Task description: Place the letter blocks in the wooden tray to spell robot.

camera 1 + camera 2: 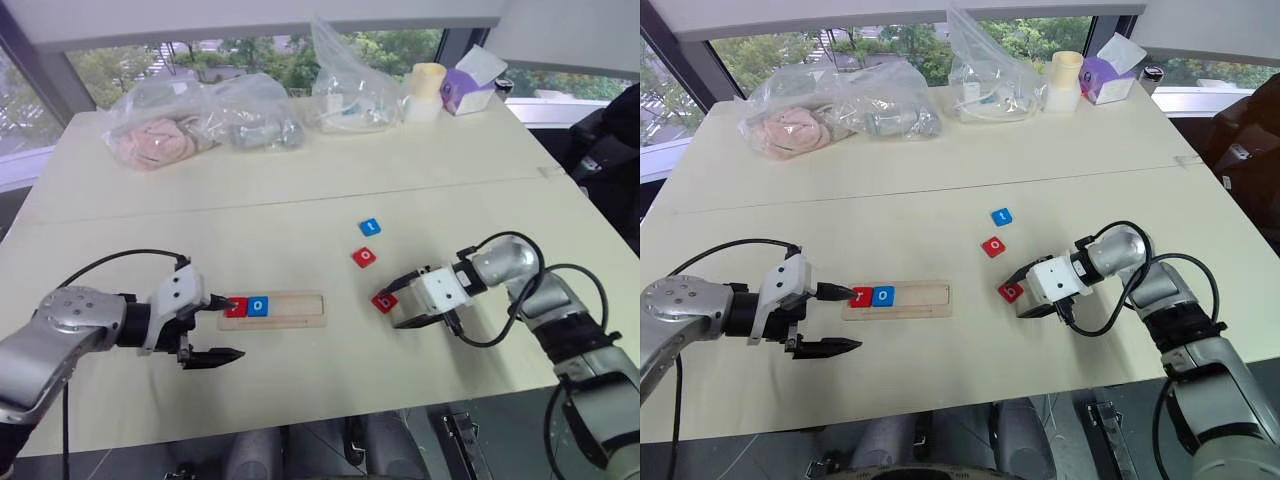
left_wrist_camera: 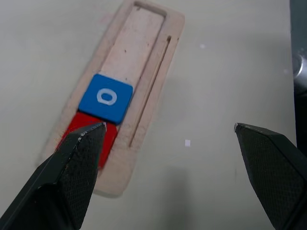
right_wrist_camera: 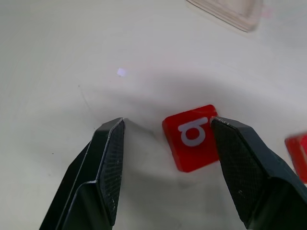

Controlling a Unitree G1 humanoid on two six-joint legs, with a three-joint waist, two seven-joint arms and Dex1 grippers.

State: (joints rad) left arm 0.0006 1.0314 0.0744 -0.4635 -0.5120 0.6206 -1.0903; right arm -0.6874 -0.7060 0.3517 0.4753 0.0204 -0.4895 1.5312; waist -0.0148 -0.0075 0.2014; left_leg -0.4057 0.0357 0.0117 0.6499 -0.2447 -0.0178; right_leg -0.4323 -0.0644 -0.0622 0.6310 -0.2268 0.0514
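Your right gripper (image 3: 165,158) fingers are spread, straddling the red b block (image 3: 192,137) for a pinch, one finger possibly touching; left gripper (image 2: 168,143) fingers released beside the wooden tray (image 2: 158,62).

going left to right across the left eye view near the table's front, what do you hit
left gripper → wooden tray holding a red block then a blue o block → red b block → right gripper, fingers open around the b block

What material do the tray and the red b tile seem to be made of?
Tray: pale unfinished wood, most likely; matte, with faint grain and a routed slot. Red b tile: probably plastic or acrylic; smooth and glossy, with a soft highlight on its edge and a white printed letter.
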